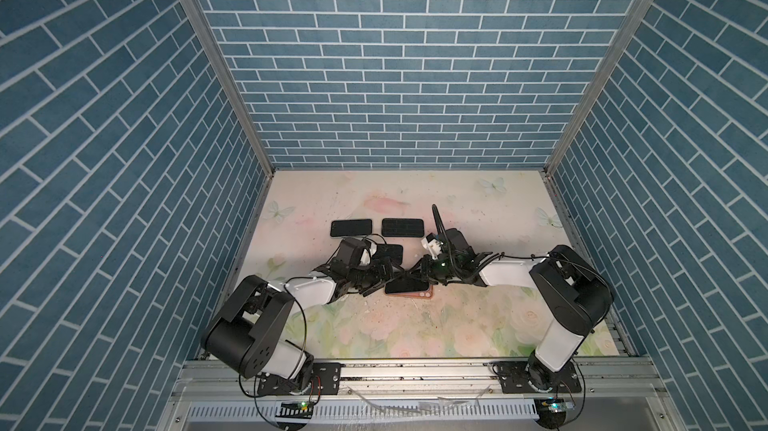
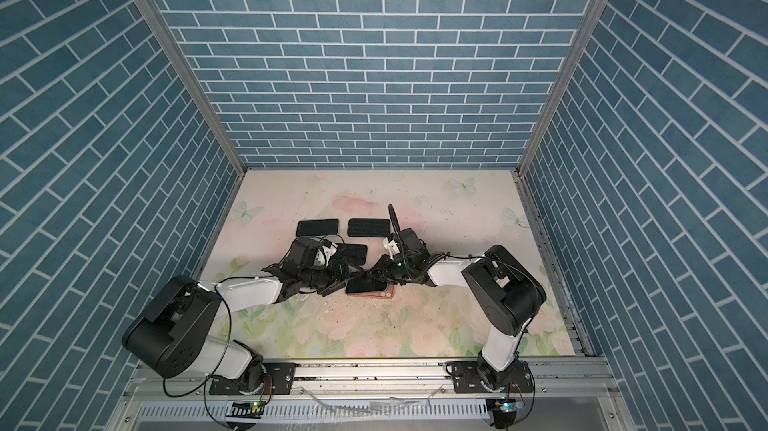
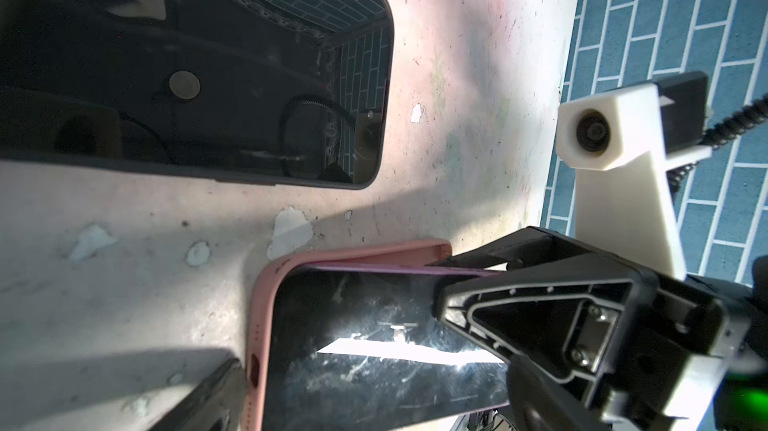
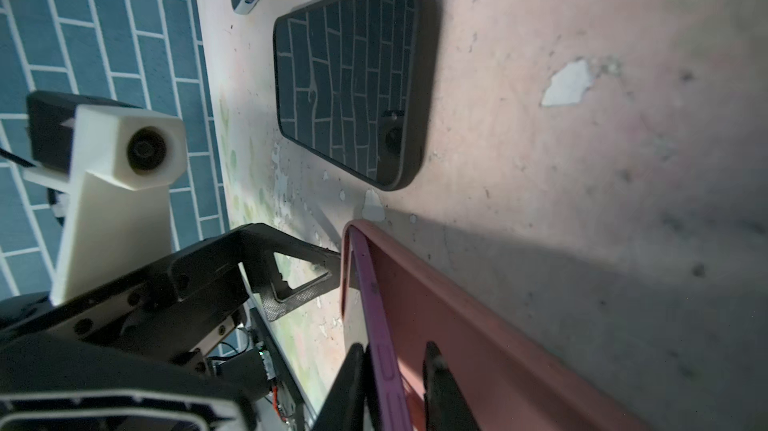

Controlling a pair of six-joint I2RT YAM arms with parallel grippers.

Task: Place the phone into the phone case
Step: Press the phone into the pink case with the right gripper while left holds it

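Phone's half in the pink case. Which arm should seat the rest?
Probably right. The right gripper straddles the phone's exposed purple edge beside the pink case wall. The left gripper, open, sits at the case's end, better for bracing.

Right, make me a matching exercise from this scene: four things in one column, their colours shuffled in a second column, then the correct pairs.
Things
1. phone case
2. edge of the phone sitting in that case
3. camera mount on the right arm
4. wall

Colours
a. white
b. blue
c. pink
d. purple

Pairs: 1-c, 2-d, 3-a, 4-b
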